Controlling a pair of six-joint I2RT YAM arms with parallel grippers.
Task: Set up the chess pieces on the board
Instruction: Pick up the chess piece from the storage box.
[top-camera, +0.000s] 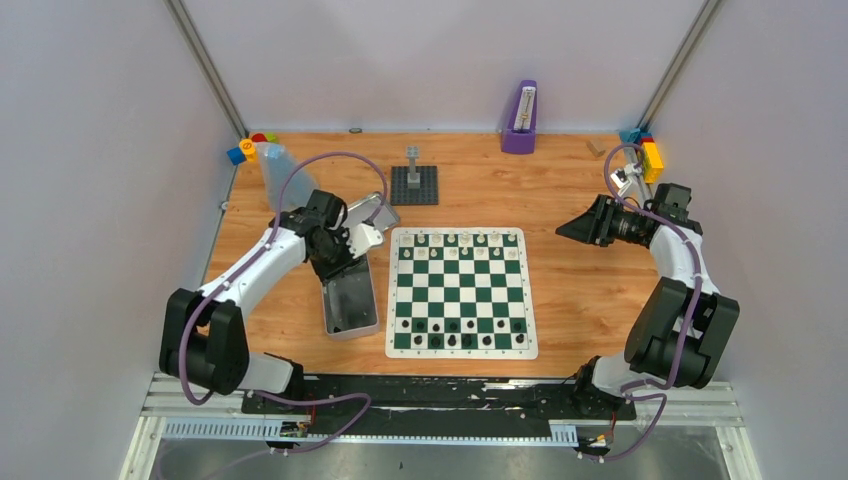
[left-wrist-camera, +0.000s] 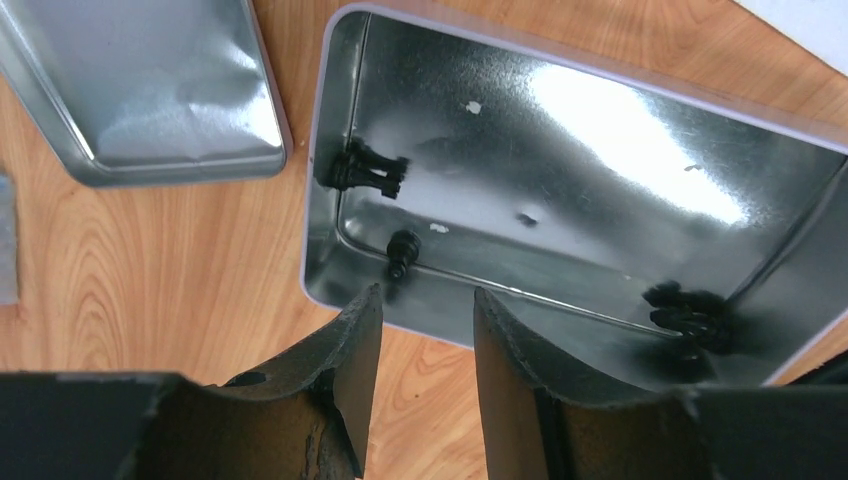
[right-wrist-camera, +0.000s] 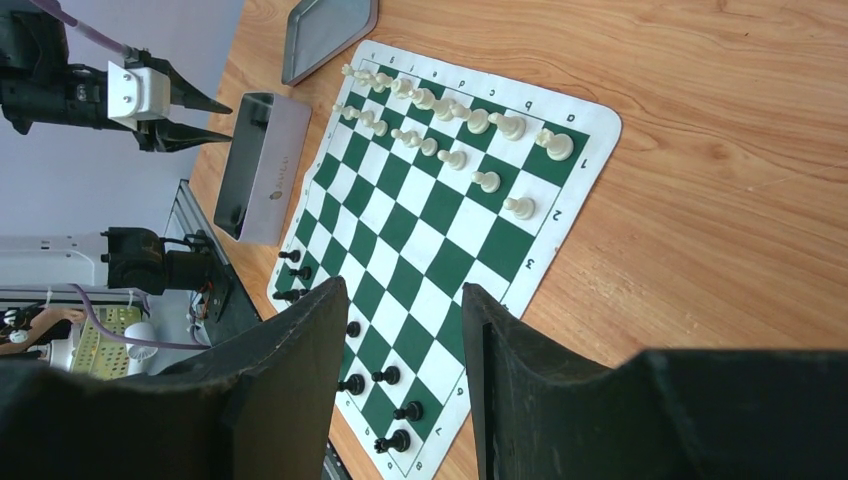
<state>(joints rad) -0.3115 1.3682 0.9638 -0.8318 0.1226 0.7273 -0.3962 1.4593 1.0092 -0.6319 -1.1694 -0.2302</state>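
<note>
At the board's 9 o'clock on the desk (top-camera: 580, 330), the open tin (left-wrist-camera: 330, 200) holds three black pieces (left-wrist-camera: 368, 170). Two lie tipped by its far wall, one with its long axis running 9-to-3, and the third is a dark blur in the near left corner. Its lid (left-wrist-camera: 150, 90) lies beside it, and the left tool (left-wrist-camera: 425, 300) hangs over the left rim, jaws partway apart, gripping nothing. The board (top-camera: 460, 290) lies square to the desk, with cream pieces (top-camera: 455, 245) upright along 12 o'clock and other black pieces (top-camera: 460, 335) upright along 6 o'clock, while at its 3 o'clock the right tool (right-wrist-camera: 400, 300) hovers partway open, holding nothing.

board (top-camera: 460, 285) middle rows: free | tin (left-wrist-camera: 330, 150) walls: hem three black pieces (left-wrist-camera: 370, 170)
</note>
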